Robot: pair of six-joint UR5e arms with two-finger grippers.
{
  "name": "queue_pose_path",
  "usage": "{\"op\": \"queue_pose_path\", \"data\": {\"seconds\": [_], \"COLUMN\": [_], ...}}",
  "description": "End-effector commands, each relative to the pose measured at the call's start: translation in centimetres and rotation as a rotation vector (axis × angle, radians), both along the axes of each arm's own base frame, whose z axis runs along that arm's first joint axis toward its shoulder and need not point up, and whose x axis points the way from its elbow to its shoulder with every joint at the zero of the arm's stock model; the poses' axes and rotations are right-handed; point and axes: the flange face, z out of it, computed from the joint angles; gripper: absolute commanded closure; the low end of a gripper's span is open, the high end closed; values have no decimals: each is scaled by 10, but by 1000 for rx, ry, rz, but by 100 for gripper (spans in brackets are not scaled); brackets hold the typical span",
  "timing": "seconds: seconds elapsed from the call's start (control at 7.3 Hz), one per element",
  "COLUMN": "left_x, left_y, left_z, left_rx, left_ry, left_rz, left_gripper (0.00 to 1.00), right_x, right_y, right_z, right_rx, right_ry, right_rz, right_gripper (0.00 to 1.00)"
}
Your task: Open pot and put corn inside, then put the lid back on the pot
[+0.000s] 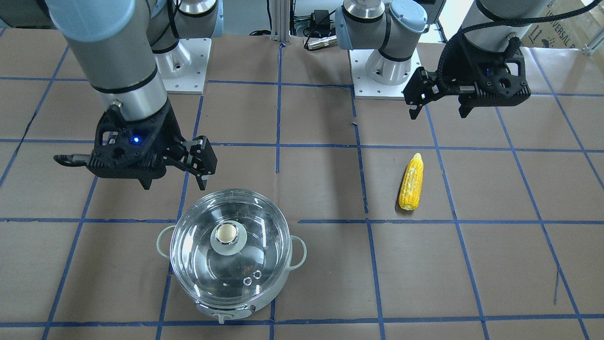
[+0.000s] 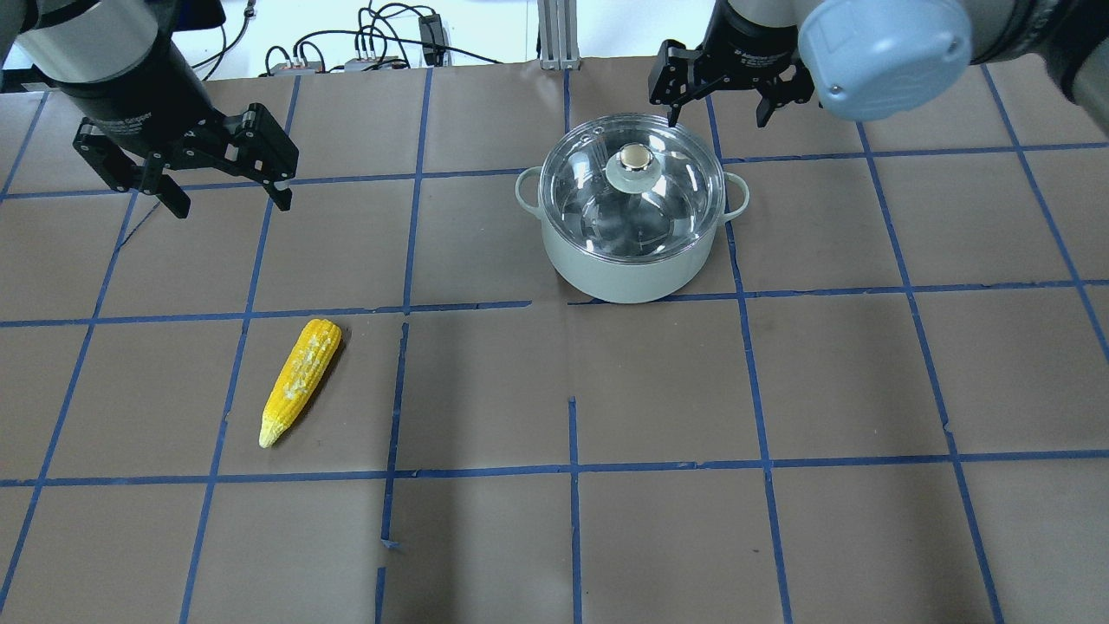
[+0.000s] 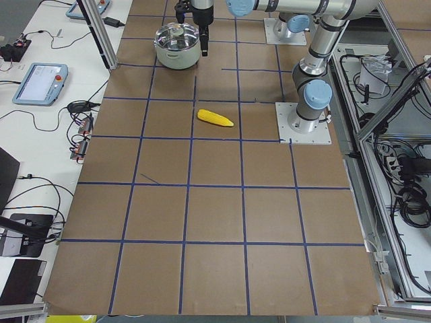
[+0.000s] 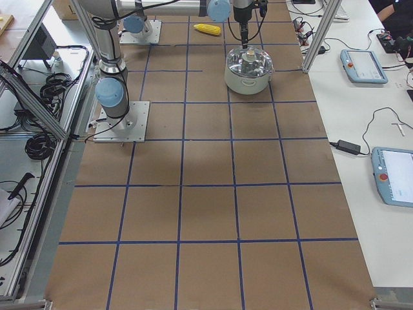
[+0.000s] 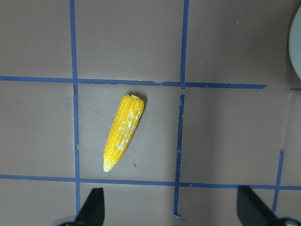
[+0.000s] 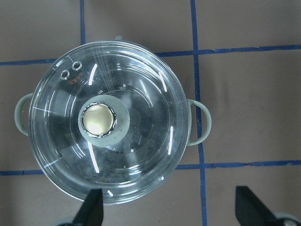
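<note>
The left gripper (image 2: pixel 231 206) hangs in the air over the left part of the table (image 2: pixel 780 520), touching nothing. Its two fingers (image 5: pixel 91 208) stand wide apart with nothing between them. Its wrist view looks straight down on the corn (image 2: pixel 301 381).

The corn lies flat inside one taped square, its pointed end towards the robot and its blunt end away. Both ends are near a blue tape line, but neither touches one. Bare paper runs along both long sides of the cob, and nothing stands beside it.

Between the corn and the pot (image 2: pixel 632 269) there is a wide stretch of bare table. The two are well apart.

The pot stands upright in the right half, further from the robot than the corn. Its loop handles stick out to the left and right, and its control tab faces away from the robot. The lid (image 2: pixel 598 208) sits level on the rim, shut all round. Its knob (image 2: pixel 635 165) is upright in the middle. Its two vent rings lie near the far edge.

The right gripper (image 2: pixel 719 120) hovers above the pot, clear of the lid and the knob. Its fingers (image 6: pixel 91 209) are spread wide and hold nothing. In its wrist view the knob lies left of the midline between them. More bare table lies to the right of the pot and on the robot's side of it.
</note>
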Motion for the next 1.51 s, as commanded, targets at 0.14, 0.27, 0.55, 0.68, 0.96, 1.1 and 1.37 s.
{"op": "queue_pose_path", "data": {"seconds": [0.14, 0.27, 0.55, 0.68, 0.96, 1.1, 1.37], "left_x": [-1, -1, 10, 37, 78, 91, 111], "left_y": [5, 6, 10, -2, -10, -14, -6], "left_z": [3, -3, -24, -53, -111, -138, -191], "left_rx": [5, 43, 148, 206, 293, 263, 271], "left_ry": [0, 3, 24, 47, 103, 100, 119], "left_rz": [-14, -19, -57, -48, -71, -75, -72], "left_gripper": [0, 0, 0, 0, 1, 0, 0], "right_x": [45, 43, 48, 62, 73, 75, 76], "right_y": [-40, -41, -44, -46, -58, -66, -76], "right_z": [-42, -53, -68, -73, -82, -77, -76], "right_rx": [83, 126, 143, 130, 87, 70, 39], "right_ry": [19, 46, 50, 48, 40, 40, 32], "right_rz": [55, 55, 61, 73, 71, 70, 36], "right_gripper": [1, 1, 1, 1, 1, 2, 2]}}
